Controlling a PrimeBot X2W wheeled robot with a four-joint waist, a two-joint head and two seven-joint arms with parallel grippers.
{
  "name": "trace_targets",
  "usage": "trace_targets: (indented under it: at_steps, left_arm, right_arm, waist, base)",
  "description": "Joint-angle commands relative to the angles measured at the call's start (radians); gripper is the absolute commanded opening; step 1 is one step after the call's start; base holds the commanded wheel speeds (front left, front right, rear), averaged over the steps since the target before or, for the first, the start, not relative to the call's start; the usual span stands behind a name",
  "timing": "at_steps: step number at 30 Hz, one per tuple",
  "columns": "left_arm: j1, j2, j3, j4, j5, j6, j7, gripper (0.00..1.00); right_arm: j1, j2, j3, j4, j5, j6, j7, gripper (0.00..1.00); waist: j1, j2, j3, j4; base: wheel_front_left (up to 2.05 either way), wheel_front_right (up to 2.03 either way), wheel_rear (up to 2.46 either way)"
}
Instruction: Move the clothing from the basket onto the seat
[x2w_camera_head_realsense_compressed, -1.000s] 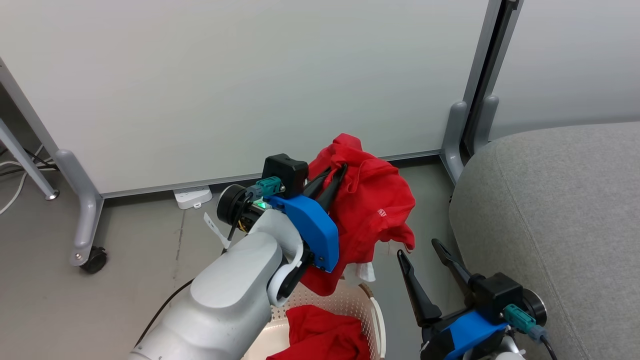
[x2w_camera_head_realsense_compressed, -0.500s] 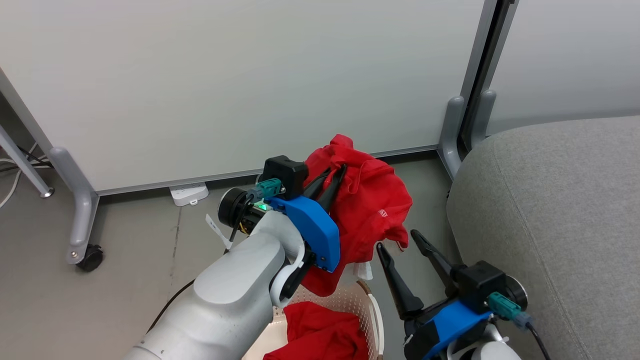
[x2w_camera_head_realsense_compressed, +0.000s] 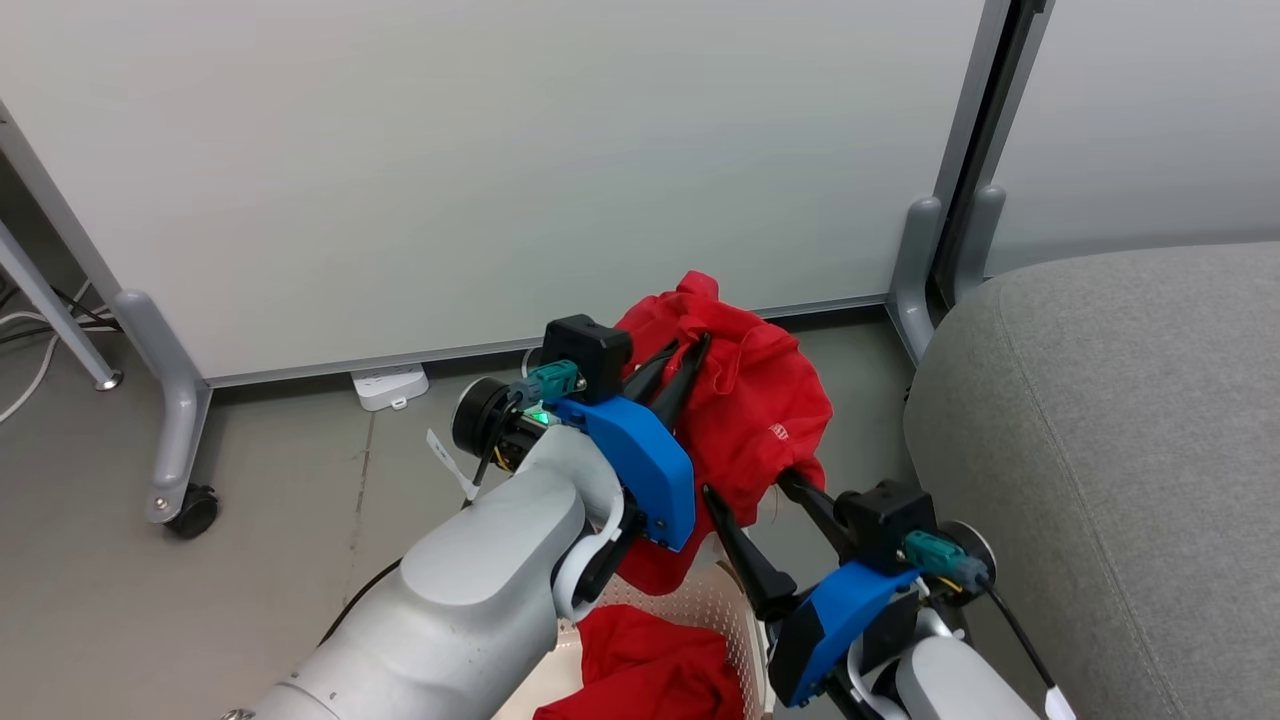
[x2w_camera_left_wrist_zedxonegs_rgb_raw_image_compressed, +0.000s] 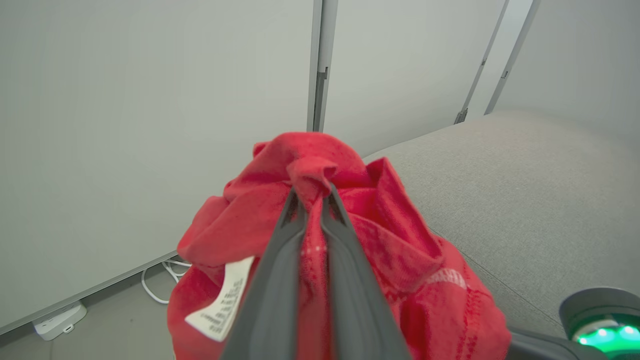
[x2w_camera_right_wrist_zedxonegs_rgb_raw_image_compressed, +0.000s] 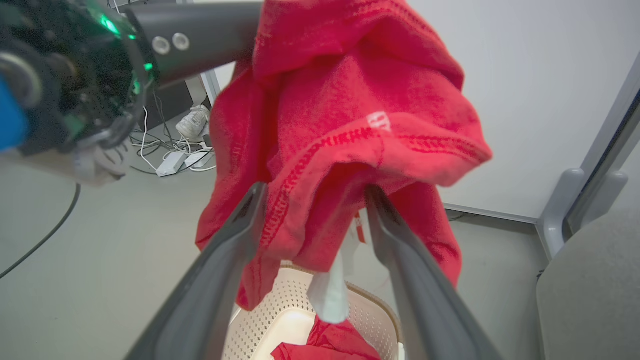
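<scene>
The grip itself is given by the left wrist view: the left claw (x2w_camera_left_wrist_zedxonegs_rgb_raw_image_compressed: 311, 192) is seen closed tightly on a bunched fold of a red garment (x2w_camera_left_wrist_zedxonegs_rgb_raw_image_compressed: 400, 280). A white care label (x2w_camera_left_wrist_zedxonegs_rgb_raw_image_compressed: 220, 300) is shown hanging from the cloth at the left of the fingers (x2w_camera_left_wrist_zedxonegs_rgb_raw_image_compressed: 265, 310). The underside is given by the right wrist view: the right claw (x2w_camera_right_wrist_zedxonegs_rgb_raw_image_compressed: 316, 189) is seen spread wide, one finger set at each side of the garment's lower hanging folds. Whether those fingers touch the cloth cannot be told. A small white mark (x2w_camera_right_wrist_zedxonegs_rgb_raw_image_compressed: 378, 121) is shown on the cloth there, too small to be read. What looks like a white shoe (x2w_camera_right_wrist_zedxonegs_rgb_raw_image_compressed: 192, 122) and a tangle of cables (x2w_camera_right_wrist_zedxonegs_rgb_raw_image_compressed: 150, 150) are seen on the floor (x2w_camera_right_wrist_zedxonegs_rgb_raw_image_compressed: 100, 260) beyond.

In the head view the garment is held in the air above the basket (x2w_camera_head_realsense_compressed: 738, 610), near the grey seat (x2w_camera_head_realsense_compressed: 1100, 420) but apart from it. Much of the basket is hidden behind the left forearm (x2w_camera_head_realsense_compressed: 480, 600) and cut off by the bottom edge. More red clothing (x2w_camera_head_realsense_compressed: 650, 665) is seen lying inside it, its shape only partly shown.
</scene>
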Motion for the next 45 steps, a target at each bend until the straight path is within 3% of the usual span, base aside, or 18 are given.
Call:
trace_targets:
  at_steps: [1,15,16,17,18,19,45]
  left_arm:
    - [-0.015,0.003,-0.011,-0.004,-0.011,0.005,-0.009,0.0]
    - [-0.039,0.002,-0.077,-0.02,-0.076,0.017,-0.024,0.0]
    - [-0.041,0.002,-0.081,-0.021,-0.082,0.018,-0.026,0.0]
    - [-0.042,0.002,-0.086,-0.021,-0.085,0.018,-0.027,0.0]
    - [-0.044,0.002,-0.089,-0.021,-0.09,0.017,-0.029,0.0]
    - [-0.045,0.002,-0.092,-0.02,-0.093,0.018,-0.029,0.0]
    - [-0.051,0.002,-0.139,0.012,-0.15,0.019,-0.051,0.0]
  right_arm:
    - [-0.034,-0.002,-0.001,0.033,0.005,-0.001,-0.004,1.0]
    - [-0.206,-0.002,0.065,0.259,0.045,-0.001,-0.012,1.0]
    - [-0.215,-0.002,0.071,0.272,0.05,-0.001,-0.015,0.8]
    - [-0.224,-0.002,0.077,0.285,0.055,-0.001,-0.017,0.3]
    - [-0.234,-0.002,0.083,0.296,0.056,-0.001,-0.025,0.2]
    - [-0.242,-0.002,0.087,0.307,0.06,-0.001,-0.029,0.0]
    - [-0.273,-0.002,0.136,0.397,0.084,-0.001,-0.095,0.0]
  waist:
    - [-0.0001,0.0,-0.003,0.004]
    - [-0.0001,0.0,-0.01,0.024]
    - [-0.0001,0.0,-0.01,0.025]
    - [-0.0001,0.0,-0.01,0.026]
    - [-0.0001,0.0,-0.009,0.027]
    - [-0.0001,0.0,-0.009,0.028]
    - [-0.0001,0.0,-0.021,0.016]
  base:
    - [0.0,0.0,0.0]
    - [0.0,0.0,0.0]
    - [0.0,0.0,0.0]
    - [0.0,0.0,0.0]
    - [0.0,0.0,0.0]
    - [0.0,0.0,0.0]
    - [0.0,0.0,0.0]
